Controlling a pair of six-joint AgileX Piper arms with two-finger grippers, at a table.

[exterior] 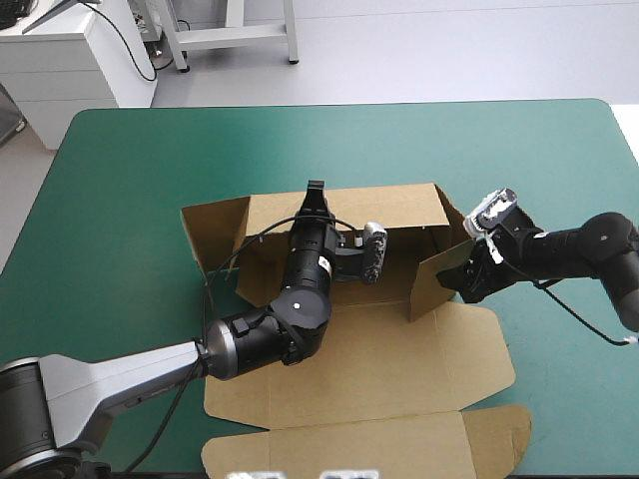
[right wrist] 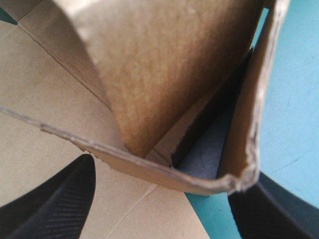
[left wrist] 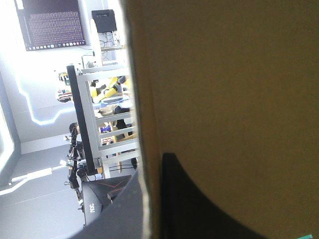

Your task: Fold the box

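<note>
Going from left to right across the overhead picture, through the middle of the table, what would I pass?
Bare teal-green cover, raised left flap of the box, left gripper on its far wall, right gripper at its right wall, then teal-green cover again.

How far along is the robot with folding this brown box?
Done: on the box, the far wall stands upright. In hand: the left gripper is shut on that wall's top edge, and the right gripper, fingers apart, straddles the raised right wall. Left: the left wall splays outward and the lid lies flat toward the near edge.
</note>
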